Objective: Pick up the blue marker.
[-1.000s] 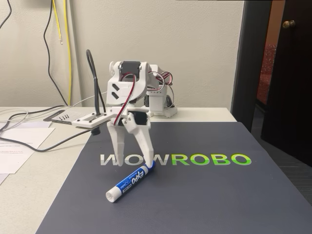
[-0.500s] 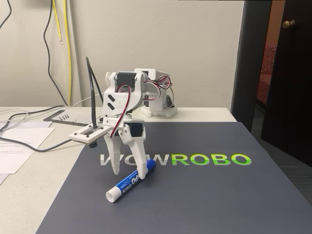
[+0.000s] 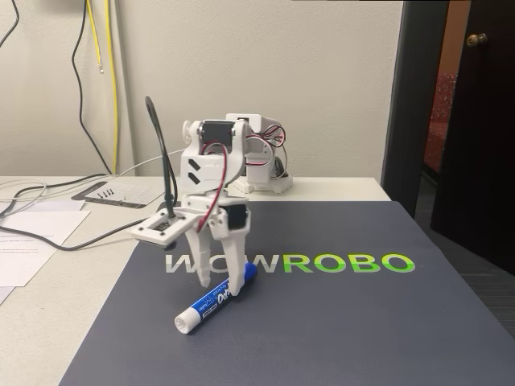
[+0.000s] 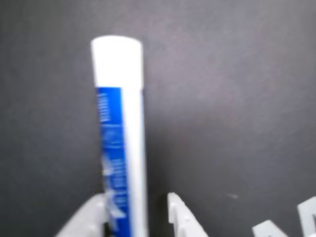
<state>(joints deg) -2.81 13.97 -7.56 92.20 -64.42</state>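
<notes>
The blue marker (image 3: 215,298) lies flat on the dark mat (image 3: 338,322), just in front of the "WOWROBO" letters (image 3: 290,263). The white gripper (image 3: 219,281) points down over it, its two fingers on either side of the marker, not quite squeezing it.

White gripper (image 3: 220,284) pointing down, fingers either side of the blue marker (image 3: 216,298), marker lying on dark mat (image 3: 362,322).
</notes>
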